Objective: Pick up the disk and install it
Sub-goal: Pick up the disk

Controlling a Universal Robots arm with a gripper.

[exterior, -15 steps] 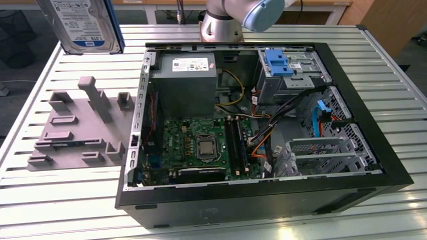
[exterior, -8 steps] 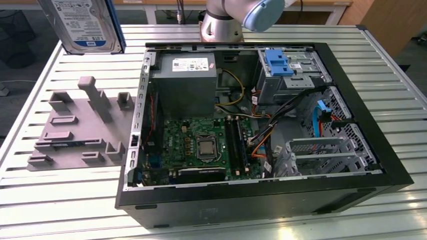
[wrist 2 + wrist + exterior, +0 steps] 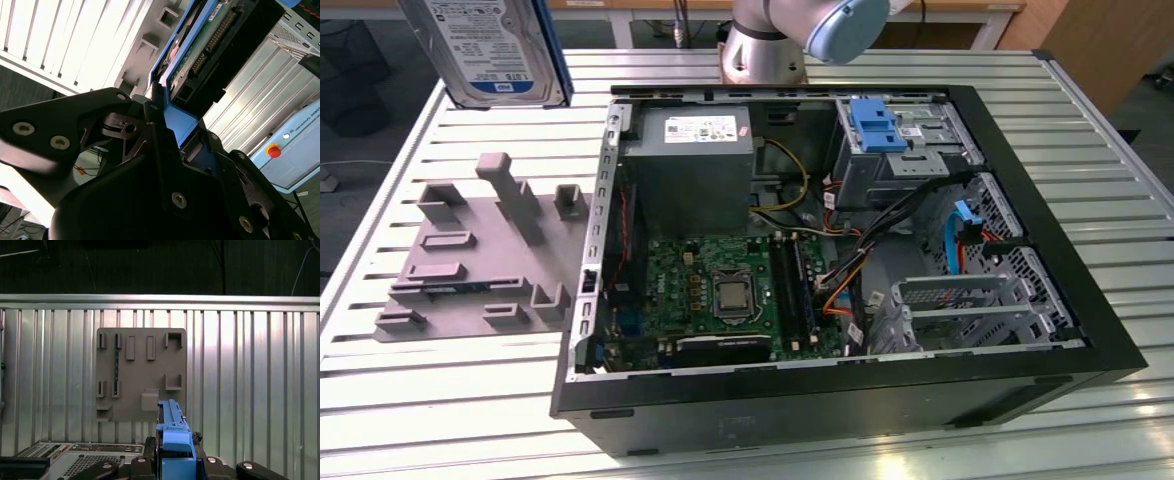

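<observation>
Gripper (image 3: 175,461) clamped on blue frame of the disk (image 3: 487,45), held off the table. Label white with blue band, print illegible. Grey fixture plate (image 3: 141,375) lies below gripper, apart.

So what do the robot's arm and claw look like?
The arm is a round, silver-grey tube with a light blue cap on its joint. The claw is matte black, made of chunky angled plates and hinged links, dotted with shiny silver screws.
</observation>
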